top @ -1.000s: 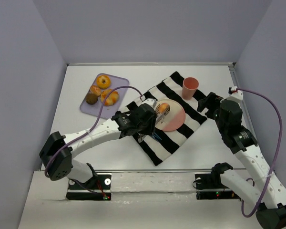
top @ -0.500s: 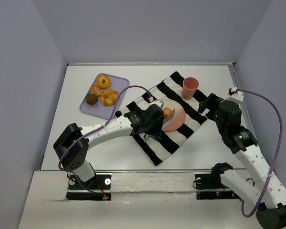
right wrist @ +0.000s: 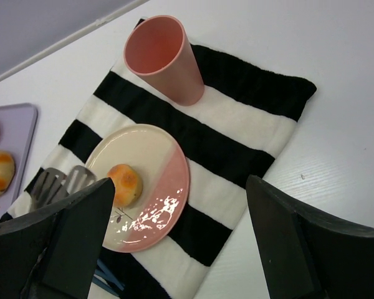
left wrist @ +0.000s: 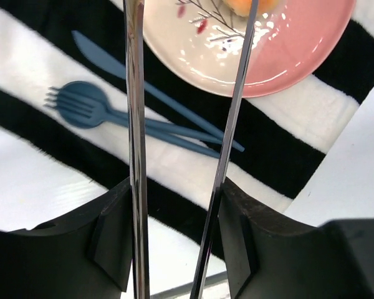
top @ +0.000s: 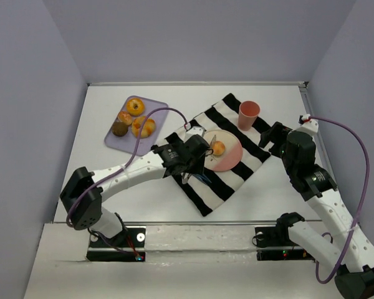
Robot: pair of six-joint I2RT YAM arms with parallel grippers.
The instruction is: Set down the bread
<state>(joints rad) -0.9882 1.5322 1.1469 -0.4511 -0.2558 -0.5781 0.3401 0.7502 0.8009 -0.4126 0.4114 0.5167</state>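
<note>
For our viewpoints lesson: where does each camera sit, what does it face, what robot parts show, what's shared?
Top external: above and behind, facing down on the white table; left arm, right arm show.
Left wrist: down past its long metal fingers at a blue plastic fork.
Right wrist: down onto a black-and-white striped cloth; its dark fingers frame it.
Shared: pink-and-cream plate holding the small round golden bun.
</note>
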